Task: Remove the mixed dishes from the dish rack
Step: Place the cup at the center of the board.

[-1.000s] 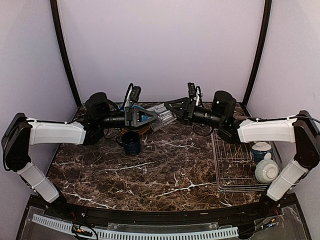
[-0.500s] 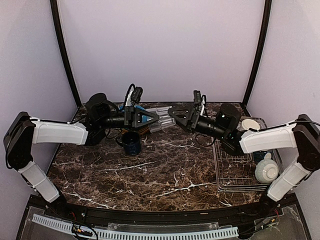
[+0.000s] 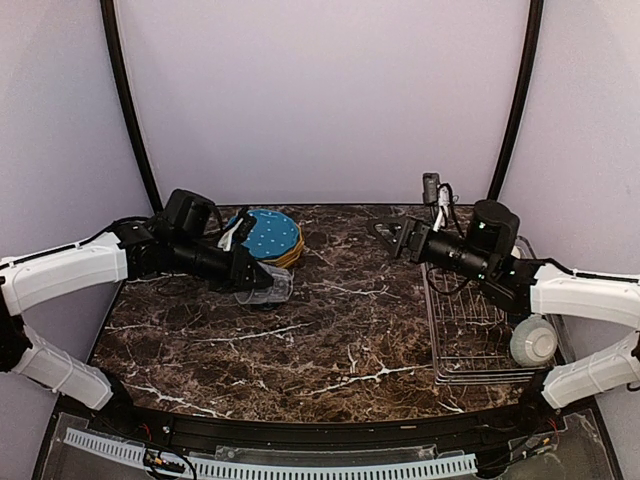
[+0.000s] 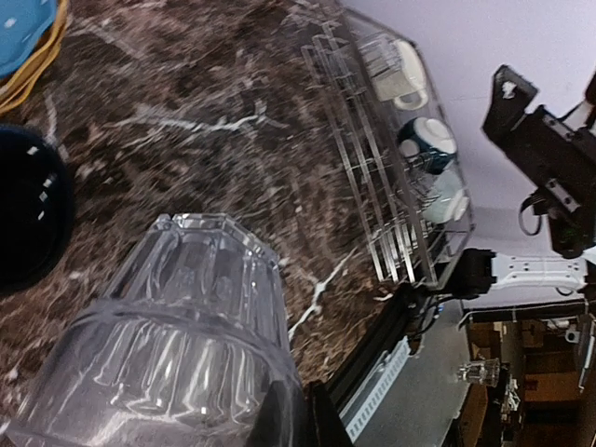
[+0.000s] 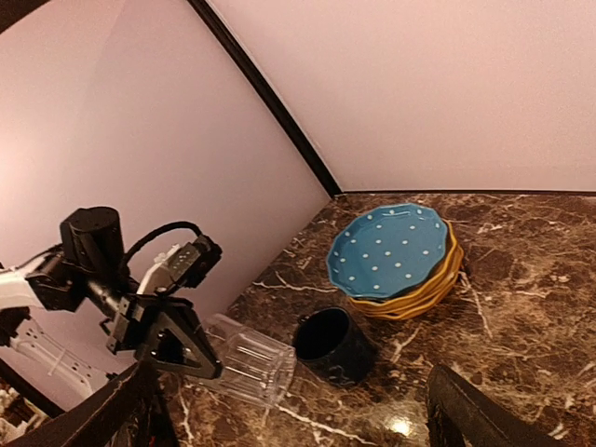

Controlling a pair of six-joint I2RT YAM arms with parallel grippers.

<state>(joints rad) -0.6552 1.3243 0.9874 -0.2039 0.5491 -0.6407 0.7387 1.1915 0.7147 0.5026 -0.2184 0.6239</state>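
The left gripper (image 3: 256, 282) is clamping the clear glass tumbler (image 3: 268, 286), holding it tilted well above the marble table (image 3: 330, 340), just in front of the plate stack topped by the blue white-dotted plate (image 3: 266, 234). The right gripper (image 3: 384, 230) is hanging with fingers spread and empty, near the far end of the dish rack (image 3: 470, 345), while a pale bowl (image 3: 533, 341) is sitting at the near end. The right wrist view is showing the dark blue cup (image 5: 333, 345) just beside the tumbler, while the top view is hiding it behind the left arm. The left wrist view is showing a cream mug (image 4: 400, 70) in the rack.
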